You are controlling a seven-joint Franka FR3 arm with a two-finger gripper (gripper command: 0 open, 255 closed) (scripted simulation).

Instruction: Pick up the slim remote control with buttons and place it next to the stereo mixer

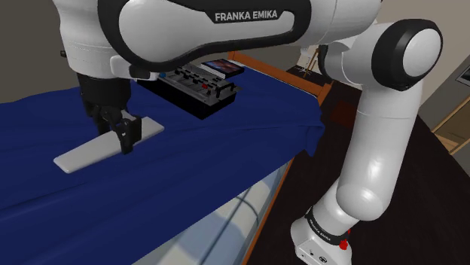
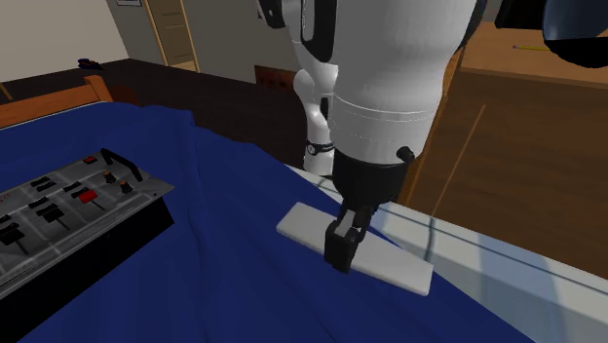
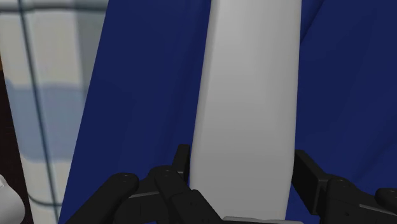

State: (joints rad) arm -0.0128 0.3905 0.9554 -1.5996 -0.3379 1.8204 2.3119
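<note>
My gripper's (image 1: 125,143) jaws look clamped across the width of the white remote (image 1: 83,154), which is held up above the blue cloth (image 1: 226,143) between them, long axis crosswise to their closing line, mixer (image 1: 197,86) well apart.

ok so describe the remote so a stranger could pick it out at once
Find the big blue cloth spread over the surface. Near its edge, held above it, is the remote, a long flat pale grey slab, clasped at its middle by the black gripper. Unlike the mixer, a dark box with sliders and red buttons, it is plain and thin.
</note>
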